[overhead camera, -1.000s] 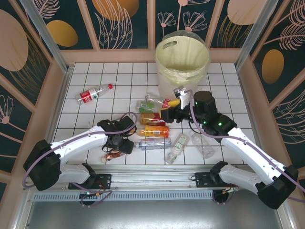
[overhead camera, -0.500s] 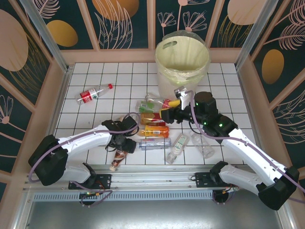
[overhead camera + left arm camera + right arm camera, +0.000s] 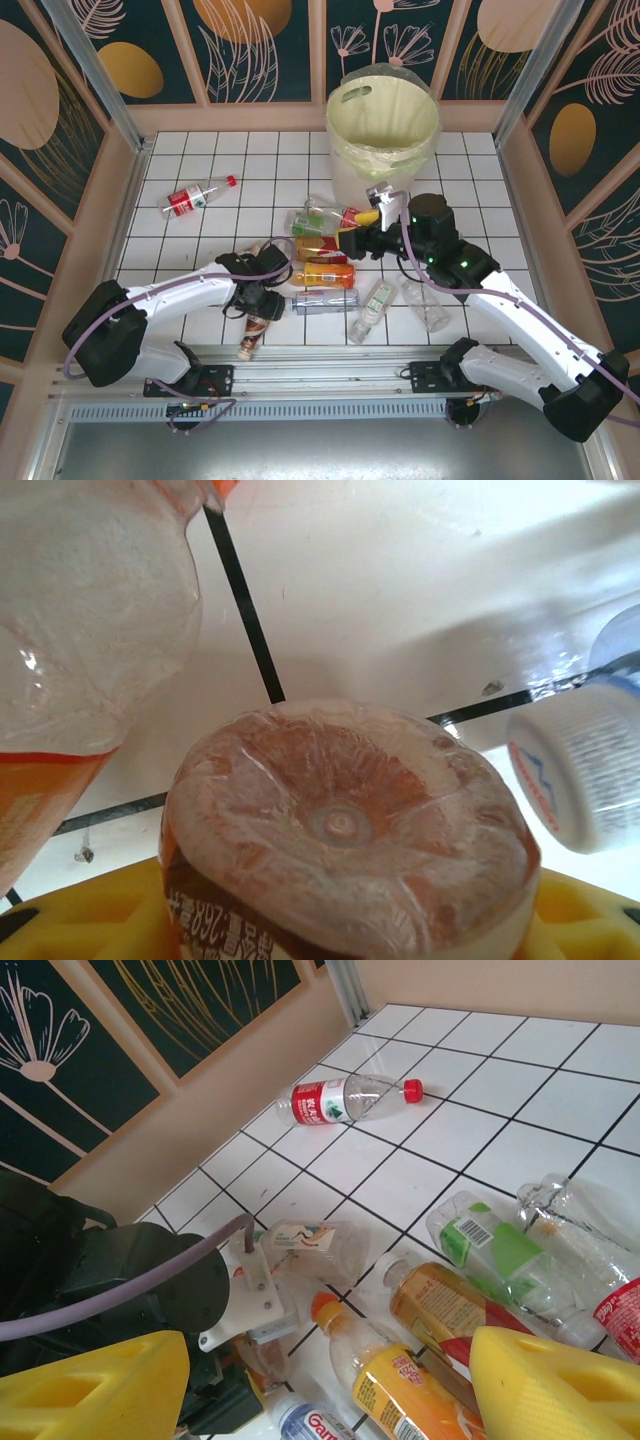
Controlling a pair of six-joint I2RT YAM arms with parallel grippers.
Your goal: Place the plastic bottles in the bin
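- The left tool [image 3: 345, 920] has gone from wider open to about half open, and is still closing on the amber bottle [image 3: 252, 335] near the base. The wrist view has that base between both yellow fingers [image 3: 90, 920].
- That bottle has swung round in the last second. It lay flatter, out to the tool's left; now it sits under the tool, cap pointing at the near edge of the tabletop [image 3: 200, 250]. I judge it isn't lifted yet.
- Meaning: first pick is still being secured. Lift and carry to the bin come next.
- Far left: a lone red-label bottle [image 3: 198, 197] lies flat, well apart from everything else.
- Just right of the left tool: the silver bottle [image 3: 325, 301] has its cap toward the tool, with the orange bottles [image 3: 322, 272] behind it. They're near enough to get nudged on the lift.
- Centre: the green-label bottle [image 3: 312, 222] is at the far side of the pile. A clear bottle [image 3: 372, 303] lies at the near side, and a second clear bottle [image 3: 426, 306] is partly under the right arm.
- Right tool [image 3: 330, 1380]: no change. Jaws are wide apart with nothing in them, hovering over the pile.
- Bin [image 3: 385, 120]: at the far edge, right of centre, behind the right tool.
- Obstruction: the right arm sits across the straight path from the left tool to the bin. I'd route around it or clear it first.
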